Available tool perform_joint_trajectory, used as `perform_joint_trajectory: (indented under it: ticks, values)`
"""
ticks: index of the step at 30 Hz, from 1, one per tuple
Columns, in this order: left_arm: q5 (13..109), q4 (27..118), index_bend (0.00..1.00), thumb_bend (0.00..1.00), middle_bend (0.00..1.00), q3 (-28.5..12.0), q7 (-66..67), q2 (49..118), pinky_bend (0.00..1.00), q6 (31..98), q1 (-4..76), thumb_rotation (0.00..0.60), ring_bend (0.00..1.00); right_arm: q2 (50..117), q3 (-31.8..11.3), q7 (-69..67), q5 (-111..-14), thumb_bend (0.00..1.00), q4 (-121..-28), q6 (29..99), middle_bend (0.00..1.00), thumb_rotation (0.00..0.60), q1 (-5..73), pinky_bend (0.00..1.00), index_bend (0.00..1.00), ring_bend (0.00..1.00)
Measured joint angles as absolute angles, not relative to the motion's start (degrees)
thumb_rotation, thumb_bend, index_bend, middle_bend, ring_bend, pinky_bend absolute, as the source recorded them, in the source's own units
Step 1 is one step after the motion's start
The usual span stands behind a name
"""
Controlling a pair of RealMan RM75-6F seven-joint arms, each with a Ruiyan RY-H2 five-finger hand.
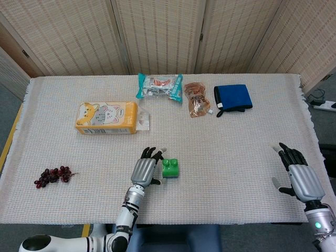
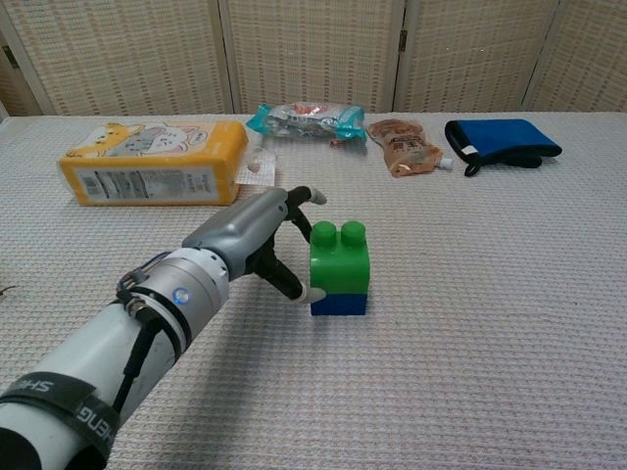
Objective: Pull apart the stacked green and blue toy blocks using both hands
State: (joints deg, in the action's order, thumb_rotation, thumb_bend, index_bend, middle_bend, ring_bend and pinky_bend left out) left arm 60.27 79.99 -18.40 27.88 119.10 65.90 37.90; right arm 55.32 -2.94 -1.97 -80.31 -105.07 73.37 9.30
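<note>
A green block [image 1: 169, 167] [image 2: 339, 259] is stacked on a blue block [image 2: 339, 304] near the table's front middle. My left hand [image 1: 146, 167] [image 2: 266, 238] is right against the stack's left side, fingers spread, thumb tip touching the seam low on the stack. It does not enclose the blocks. My right hand [image 1: 296, 176] hovers at the far right edge of the table, fingers apart and holding nothing; the chest view does not show it.
A yellow cat-print box [image 1: 106, 117] lies at left, a bunch of grapes [image 1: 52, 175] at the front left. At the back lie a teal snack pack [image 1: 160, 86], a brown pouch [image 1: 196, 98] and a blue cloth [image 1: 232, 97].
</note>
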Motion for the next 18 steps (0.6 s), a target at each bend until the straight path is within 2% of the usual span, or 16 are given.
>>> perform_joint_trajectory:
  ticks: [6,11,15,18]
  values:
    - [61.44,77.86,0.24,0.21,0.48,-18.68,25.40,120.40,0.00,66.19,38.68,0.600,0.15,55.49,-3.04,-1.68,-79.67,0.41,-104.92,72.68,0.00,0.600,9.66,0.00,0.00,0.00]
    - [61.58,76.30,0.37,0.22,0.63,-19.15,23.89,121.10,0.00,66.60,38.84,0.600,0.21,55.70,-3.08,-1.43,-79.59,0.41,-104.76,72.59,0.00,0.600,9.80,0.00,0.00,0.00]
    - [62.03,75.68,0.44,0.23,0.71,-19.32,20.83,121.06,0.00,67.08,38.30,0.600,0.24,56.18,-3.02,-1.02,-79.37,0.41,-104.28,71.70,0.00,0.600,10.22,0.00,0.00,0.00]
    - [62.22,76.44,0.52,0.28,0.80,-19.31,18.77,120.36,0.00,67.56,37.35,0.600,0.29,56.63,-3.00,-0.31,-78.53,0.41,-104.01,70.41,0.00,0.600,10.78,0.00,0.00,0.00]
